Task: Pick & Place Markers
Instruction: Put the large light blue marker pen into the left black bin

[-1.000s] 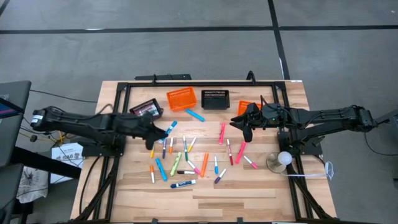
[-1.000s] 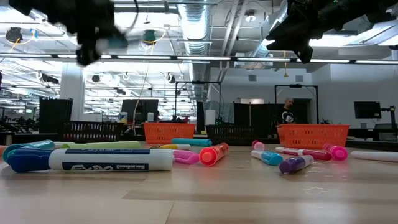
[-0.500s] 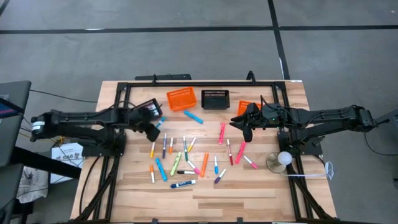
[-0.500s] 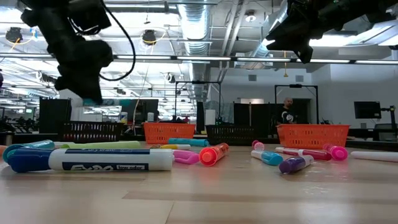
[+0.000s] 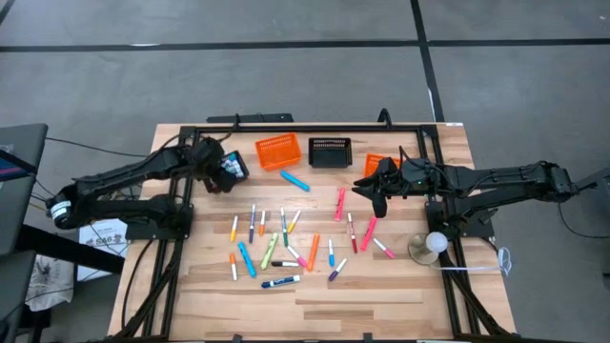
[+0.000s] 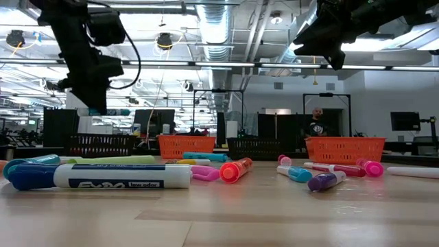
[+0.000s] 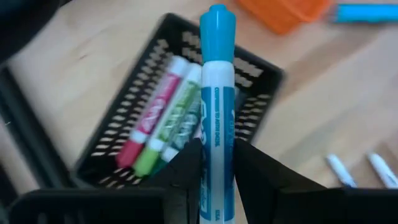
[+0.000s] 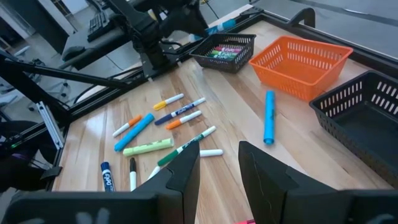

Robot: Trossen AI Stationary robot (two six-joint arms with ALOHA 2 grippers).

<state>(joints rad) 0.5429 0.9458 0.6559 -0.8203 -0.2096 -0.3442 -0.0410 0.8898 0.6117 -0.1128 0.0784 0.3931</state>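
I have the left gripper [image 7: 216,163] clamped on a light blue marker [image 7: 217,106], held over the far-left black basket [image 7: 112,134] for dropping beside the pink and green ones already inside. The right gripper [image 8: 219,163] waits empty and partly open at the right, above the scattered markers [image 5: 286,238].

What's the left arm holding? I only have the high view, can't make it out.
Observer: A light blue marker, clamped between the left gripper fingers, cap pointing away from the wrist.
Operator: Where is it relative to the black basket?
Observer: Over the black basket at the table's back left, not yet released.
Operator: Basket empty?
Observer: No. A pink marker and a green marker lie inside, side by side.
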